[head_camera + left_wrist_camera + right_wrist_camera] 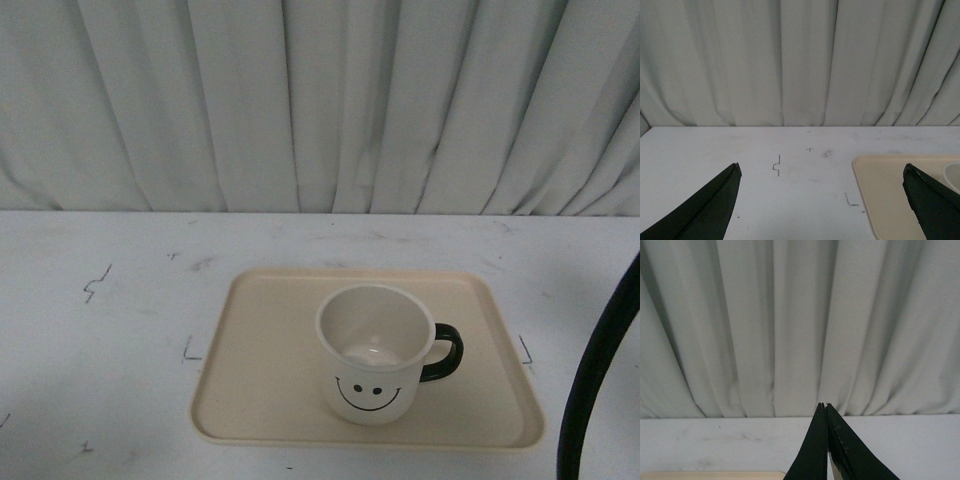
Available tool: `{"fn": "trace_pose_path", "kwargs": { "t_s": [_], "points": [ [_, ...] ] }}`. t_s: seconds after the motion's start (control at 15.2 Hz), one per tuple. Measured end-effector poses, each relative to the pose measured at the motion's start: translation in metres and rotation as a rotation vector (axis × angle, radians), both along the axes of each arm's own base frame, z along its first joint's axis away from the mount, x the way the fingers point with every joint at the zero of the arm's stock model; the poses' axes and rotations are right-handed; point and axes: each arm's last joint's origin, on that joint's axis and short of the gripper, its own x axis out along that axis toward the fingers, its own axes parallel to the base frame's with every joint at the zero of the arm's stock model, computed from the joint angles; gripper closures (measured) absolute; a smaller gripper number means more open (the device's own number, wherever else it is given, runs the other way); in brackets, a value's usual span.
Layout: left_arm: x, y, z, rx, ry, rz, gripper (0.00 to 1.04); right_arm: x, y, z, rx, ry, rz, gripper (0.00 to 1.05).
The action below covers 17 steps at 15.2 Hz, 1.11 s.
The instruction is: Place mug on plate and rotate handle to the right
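A cream-white cylindrical mug [374,352] with a black smiley face stands upright on a flat beige rectangular plastic tray [260,370], right of the tray's centre, on a white table [100,330]. Its thick black loop handle [446,352] points right. The left gripper [821,175] is spread wide and empty; the right gripper [825,407] has its tips pressed together, holding nothing.

**A staged robot test bench, not a home**

A plain white counter [120,330] runs up to a pale pleated curtain [320,100] that closes off everything behind it. Small black pen marks [190,350] sit on the counter just beside the plate's [260,400] corners, like placement guides. A black cable [600,370] hangs to the right of the plate.
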Motion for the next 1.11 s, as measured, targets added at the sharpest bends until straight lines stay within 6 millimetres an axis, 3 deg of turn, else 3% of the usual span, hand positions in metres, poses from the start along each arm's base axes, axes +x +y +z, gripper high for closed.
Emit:
{"fn": "trace_pose_path", "kwargs": {
  "t_s": [0.2,0.33,0.52,0.72,1.11],
  "points": [
    [0.0,0.0,0.0,0.0,0.0,-0.001,0.07,-0.035,-0.023,-0.026,-0.011,0.084,-0.036,1.03],
    [0.0,0.0,0.0,0.0,0.0,-0.001,0.07,-0.054,-0.03,-0.022,-0.004,0.043,-0.014,1.03],
    [0.0,0.0,0.0,0.0,0.0,-0.001,0.07,-0.078,-0.04,-0.032,-0.006,0.072,-0.027,1.03],
    [0.0,0.0,0.0,0.0,0.0,0.0,0.07,-0.096,-0.053,-0.044,-0.005,0.081,-0.023,1.03],
    [0.0,0.0,0.0,0.0,0.0,-0.001,0.07,-0.123,-0.055,-0.04,-0.001,0.056,-0.027,1.03]
  ]
}}
